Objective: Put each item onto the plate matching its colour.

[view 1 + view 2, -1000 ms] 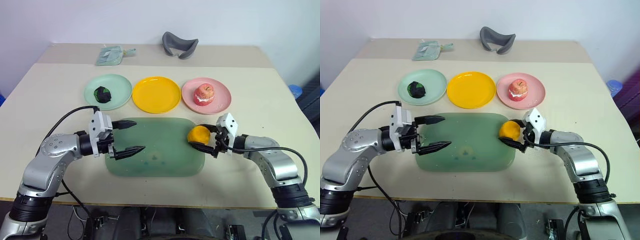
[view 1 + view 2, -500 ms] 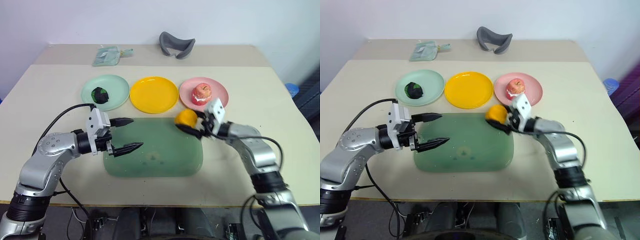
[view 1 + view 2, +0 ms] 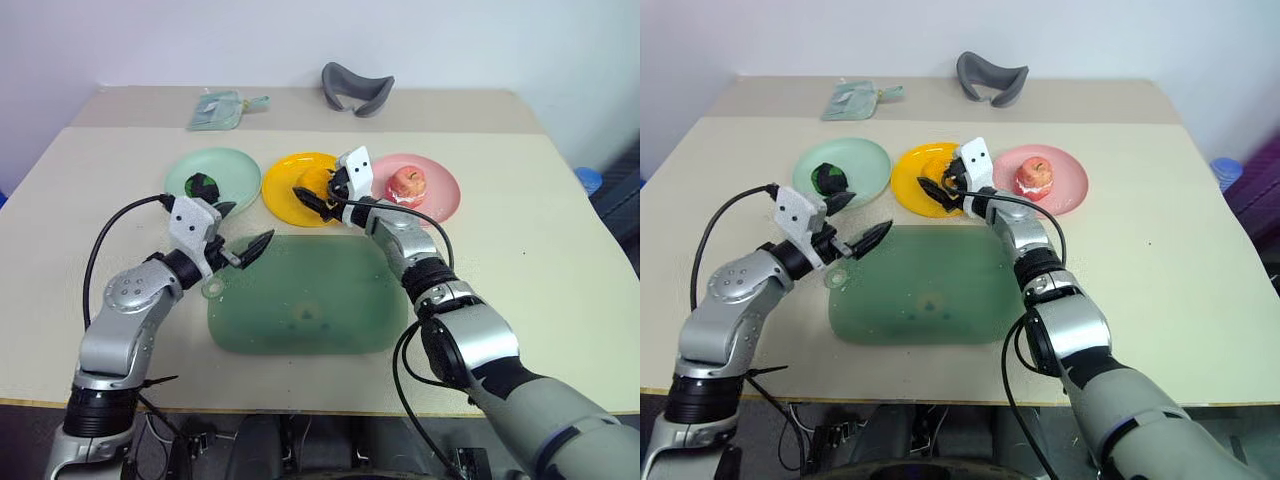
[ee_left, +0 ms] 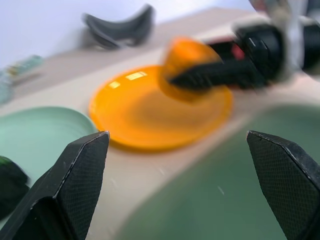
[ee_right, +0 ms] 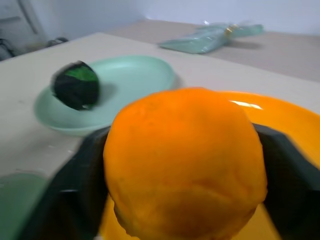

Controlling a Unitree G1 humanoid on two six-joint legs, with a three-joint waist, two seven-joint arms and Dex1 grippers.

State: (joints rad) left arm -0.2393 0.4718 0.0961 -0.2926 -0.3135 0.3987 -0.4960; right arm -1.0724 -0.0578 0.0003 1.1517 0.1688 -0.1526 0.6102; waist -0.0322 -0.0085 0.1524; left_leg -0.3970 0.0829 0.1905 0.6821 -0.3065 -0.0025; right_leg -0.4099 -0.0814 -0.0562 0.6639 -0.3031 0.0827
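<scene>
Head views: we are finding the green fruit (image 3: pixel 205 187) and apple (image 3: pixel 407 181) resting on matching plates. Left wrist view: left pincer (image 4: pixel 180 187) gaping empty. Right wrist view: right pincer (image 5: pixel 187 197) gripping the orange fruit (image 5: pixel 185 162) above the yellow plate (image 5: pixel 295 130), release remaining.

Plates: mint green plate (image 3: pixel 228 172), bright yellow plate (image 3: pixel 285 196), pink plate (image 3: pixel 440 186). Fruits: orange-yellow fruit (image 5: pixel 185 162); dark green-and-black fruit (image 5: pixel 76 85); red-pink apple (image 3: pixel 407 182), white base. Sage-green tray (image 3: pixel 310 300); grey band (image 3: pixel 357 88); beige table (image 3: pixel 520 240).
</scene>
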